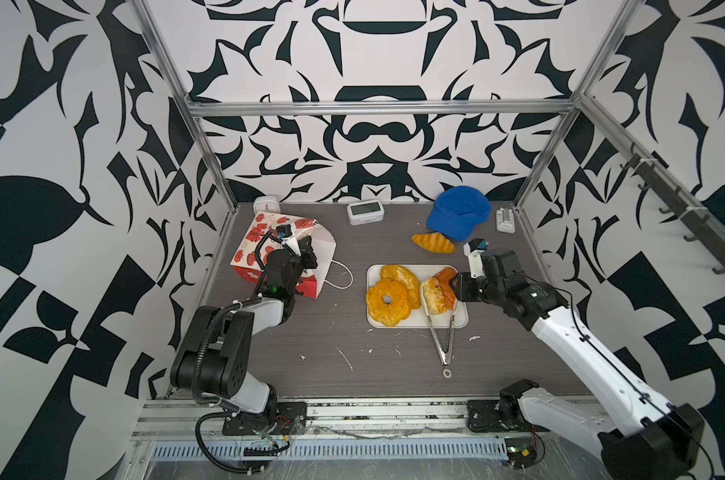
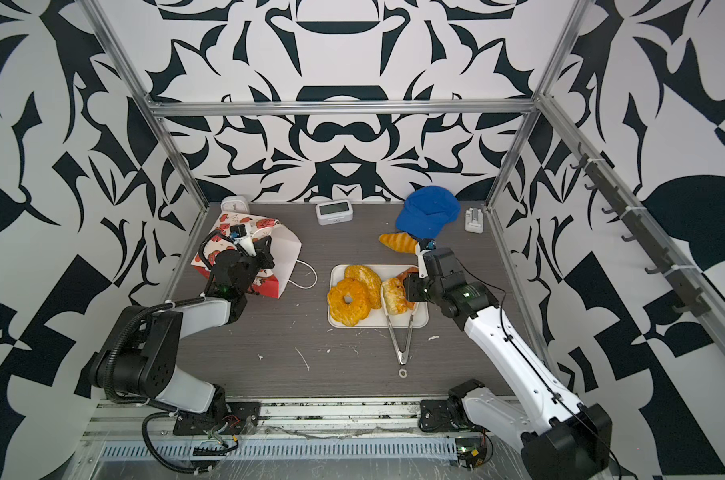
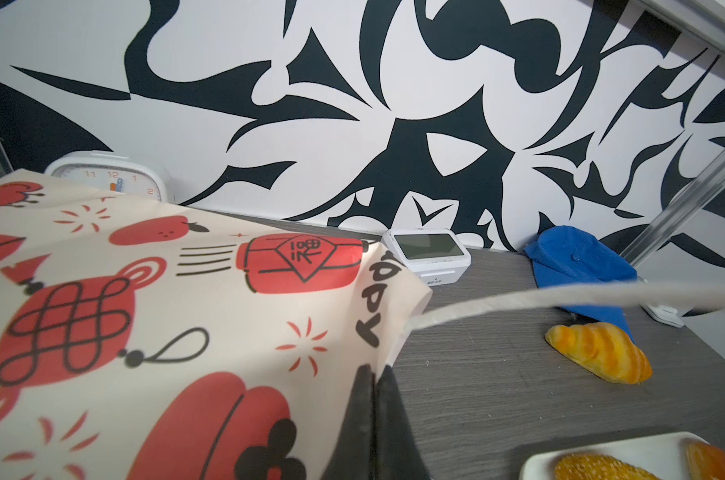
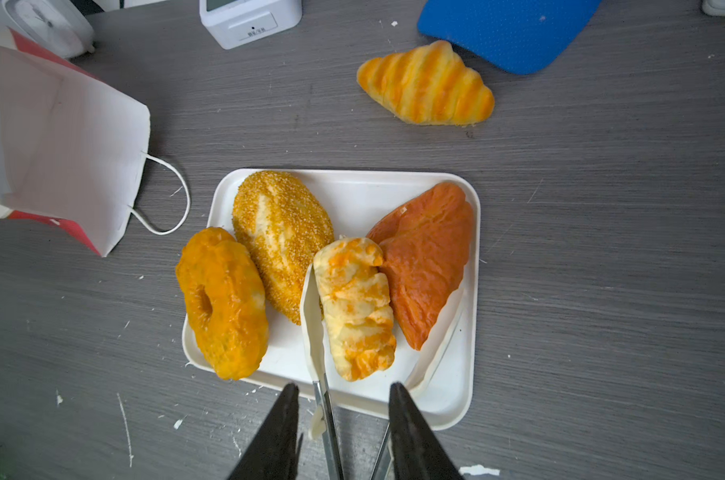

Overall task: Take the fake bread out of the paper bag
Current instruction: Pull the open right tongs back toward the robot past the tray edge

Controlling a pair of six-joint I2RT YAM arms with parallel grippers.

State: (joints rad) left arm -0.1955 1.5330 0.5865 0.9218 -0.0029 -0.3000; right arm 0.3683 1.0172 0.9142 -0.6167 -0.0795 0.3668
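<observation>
From where I stand, the bread looks to be all out. On the white tray point(image 4: 352, 183) in the middle of the bench point(image 4: 601, 291), nearer its right edge, lie the ring point(image 4: 221, 303), the seeded oval loaf point(image 4: 281, 237), a croissant point(image 4: 354, 307) and the darker orange wedge point(image 4: 425, 257), packed so that they touch. The second croissant point(image 4: 427, 83) sits on the bare bench towards the far right corner, just beside the brim of a blue cap point(image 4: 506, 29). They look like light, squashy foam with a glossy skin, so I'd guess they give under a squeeze and could slip; across the narrow middle seems the safest place to take hold. The right gripper point(image 4: 344, 388) hangs over the tray's near edge with its jaws apart, astride the tongs point(image 4: 312, 328), whose white tips flank the croissant on the tray. The left gripper point(image 3: 376, 370) is pinched tight on the rim of the paper bag point(image 1: 269, 245), which leans over near the far left corner with its mouth towards the tray. What I can see of its inside is plain white; its depth is hidden. A digital clock point(image 4: 250, 20) stands at the far edge and a dial clock point(image 3: 107, 174) behind the bag, both clear of the work. The bag's cord handle point(image 4: 188, 203) trails towards the tray and might snag.
</observation>
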